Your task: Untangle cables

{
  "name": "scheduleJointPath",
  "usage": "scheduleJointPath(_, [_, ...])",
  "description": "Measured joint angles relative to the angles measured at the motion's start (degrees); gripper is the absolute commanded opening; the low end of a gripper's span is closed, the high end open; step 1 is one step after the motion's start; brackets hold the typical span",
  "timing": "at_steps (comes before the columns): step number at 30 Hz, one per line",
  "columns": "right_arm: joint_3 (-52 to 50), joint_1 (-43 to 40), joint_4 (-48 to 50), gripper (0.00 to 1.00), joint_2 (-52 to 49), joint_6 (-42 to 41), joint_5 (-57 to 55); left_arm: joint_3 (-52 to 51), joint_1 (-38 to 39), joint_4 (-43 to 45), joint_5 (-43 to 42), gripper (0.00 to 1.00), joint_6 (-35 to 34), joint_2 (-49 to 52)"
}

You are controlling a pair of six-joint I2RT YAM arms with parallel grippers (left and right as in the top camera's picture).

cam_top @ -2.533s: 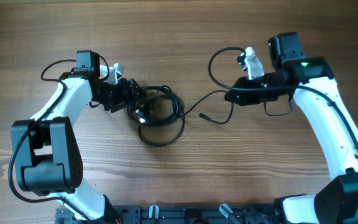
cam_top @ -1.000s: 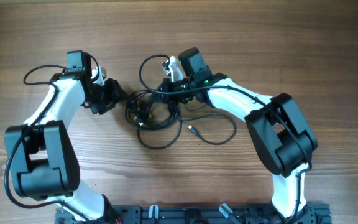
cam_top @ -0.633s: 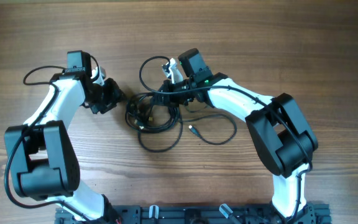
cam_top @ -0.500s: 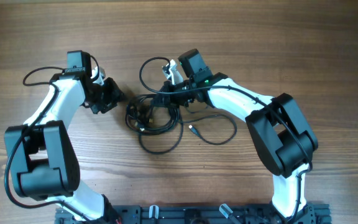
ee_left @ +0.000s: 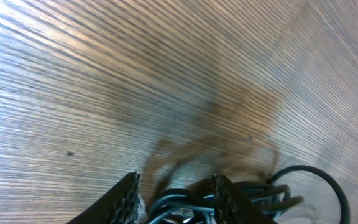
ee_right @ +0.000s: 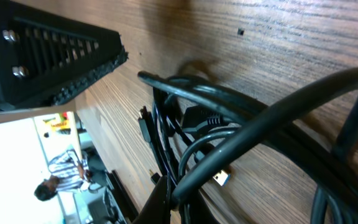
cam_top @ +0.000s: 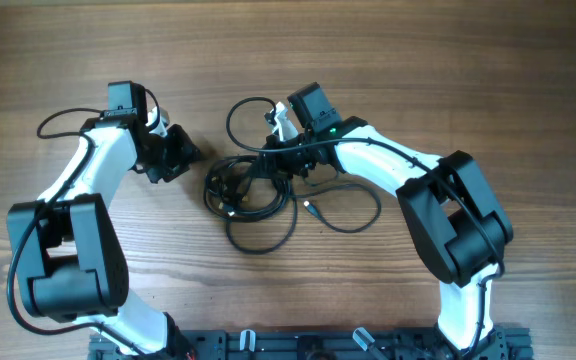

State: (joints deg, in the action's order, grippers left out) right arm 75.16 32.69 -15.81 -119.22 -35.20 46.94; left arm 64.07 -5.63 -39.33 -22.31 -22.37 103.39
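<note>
The cables lie as a knotted black bundle on the wooden table between my two arms. A separate loose cable curves to the bundle's right, its plug end lying free. My left gripper is open just left of the bundle. In the left wrist view its fingers stand apart with blurred cable strands between and beyond them. My right gripper is closed over the bundle's top right. In the right wrist view a thick cable runs against its lower finger, and a plug shows below.
A thin black wire loop belonging to the right arm arches behind its wrist. Another arm wire loops at the left arm. A black rail runs along the table's front edge.
My right gripper has moved far to the left, and the bundle has slid a little toward the front. The left arm has moved a little.
</note>
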Motion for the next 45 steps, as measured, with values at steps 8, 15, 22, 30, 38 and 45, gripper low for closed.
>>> scheduleJointPath(8, [0.0, 0.0, -3.7, 0.04, 9.3, 6.6, 2.6, 0.0, 0.0, 1.2, -13.7, 0.71, 9.2, 0.0])
scheduleJointPath(15, [0.0, 0.0, -5.0, 0.04, 11.6, 9.4, 5.0, 0.0, 1.3, 0.9, -17.1, 0.81, 13.2, 0.0])
scheduleJointPath(22, [0.0, -1.0, -5.0, 0.04, 11.6, 11.9, 5.4, 0.0, 6.5, 1.2, -15.6, 0.82, 16.2, 0.0])
scheduleJointPath(30, [0.0, -1.2, -7.7, 0.04, 11.6, 13.0, 3.4, 0.0, 7.5, -3.0, -7.2, 0.84, 20.6, 0.0])
scheduleJointPath(38, [0.0, -1.2, -8.8, 0.04, 11.6, 13.8, -1.0, 0.0, 7.5, -2.5, -4.3, 0.81, 22.3, 0.0])
scheduleJointPath(45, [0.0, -1.7, -13.7, 0.04, 11.6, 16.3, -7.7, 0.0, 7.5, -2.7, -9.0, 0.86, 25.6, 0.0])
